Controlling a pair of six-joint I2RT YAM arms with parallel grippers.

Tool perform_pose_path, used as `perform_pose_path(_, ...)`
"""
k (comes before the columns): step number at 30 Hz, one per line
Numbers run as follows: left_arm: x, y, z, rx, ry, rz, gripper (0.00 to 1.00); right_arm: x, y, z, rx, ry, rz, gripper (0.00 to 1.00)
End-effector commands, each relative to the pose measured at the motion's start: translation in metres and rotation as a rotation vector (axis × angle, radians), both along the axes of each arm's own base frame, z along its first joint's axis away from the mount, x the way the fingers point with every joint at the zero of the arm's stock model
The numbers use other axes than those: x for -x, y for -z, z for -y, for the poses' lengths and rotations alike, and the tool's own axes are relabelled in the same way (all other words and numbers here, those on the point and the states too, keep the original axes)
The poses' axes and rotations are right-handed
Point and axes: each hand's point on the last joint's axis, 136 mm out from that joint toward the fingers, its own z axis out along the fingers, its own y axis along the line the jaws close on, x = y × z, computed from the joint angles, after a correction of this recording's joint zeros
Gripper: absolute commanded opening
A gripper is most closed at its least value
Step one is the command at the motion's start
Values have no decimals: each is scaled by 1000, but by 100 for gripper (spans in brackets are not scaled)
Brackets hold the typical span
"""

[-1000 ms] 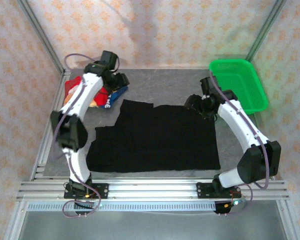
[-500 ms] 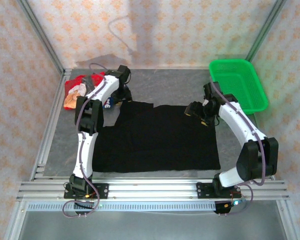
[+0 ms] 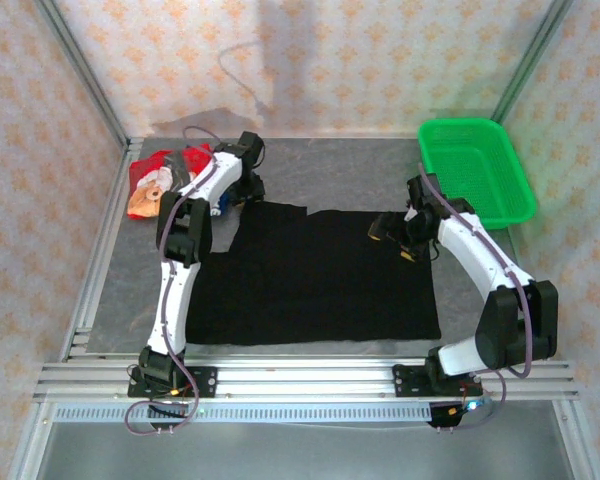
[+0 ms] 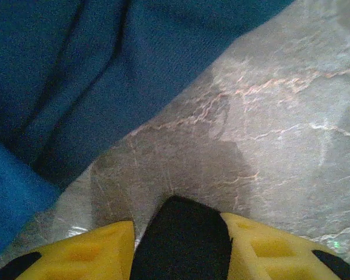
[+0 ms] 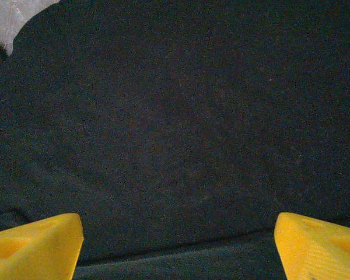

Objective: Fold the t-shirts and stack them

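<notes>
The black t-shirt [image 3: 315, 275] lies spread flat in the middle of the table. My left gripper [image 3: 242, 192] sits at its far left corner. In the left wrist view a fold of the black t-shirt [image 4: 184, 245] stands between the yellow fingers [image 4: 105, 248], and the left gripper [image 4: 178, 221] is closing on it. The blue t-shirt [image 4: 76, 70] lies just beyond, beside the red t-shirt [image 3: 152, 175] at the back left. My right gripper [image 3: 390, 243] hovers open over the black t-shirt [image 5: 175, 116] near its far right edge, and its jaws [image 5: 178, 219] hold nothing.
A green mesh basket [image 3: 477, 170] stands at the back right, close behind the right arm. Bare grey table [image 3: 330, 170] runs along the back between the shirts and the basket. Frame posts and patterned walls close in the sides.
The left gripper has come off the red and blue pile to the black shirt's far left corner and narrowed onto the cloth. The right gripper has shifted slightly over the shirt's far edge.
</notes>
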Motion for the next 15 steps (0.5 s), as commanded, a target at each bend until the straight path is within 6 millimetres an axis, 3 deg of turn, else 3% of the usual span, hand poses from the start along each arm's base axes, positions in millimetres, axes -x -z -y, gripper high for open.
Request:
perform_pose_path(1,4,15,5,-3,27,-30,36,-2,-5,2,-6,13,27,86)
perform_pose_path(5,10,22,6,6,40,-51,14,-3,-2,0,-13,21,23,85)
perform_pose_path(8,4,7,-4,-13,34,-19,0,-3,3,-3,-32,25,15,85)
perform_pose_path(15,-31,-70,-20,-44,77,145,0,20,62,19,80,132,-161,85)
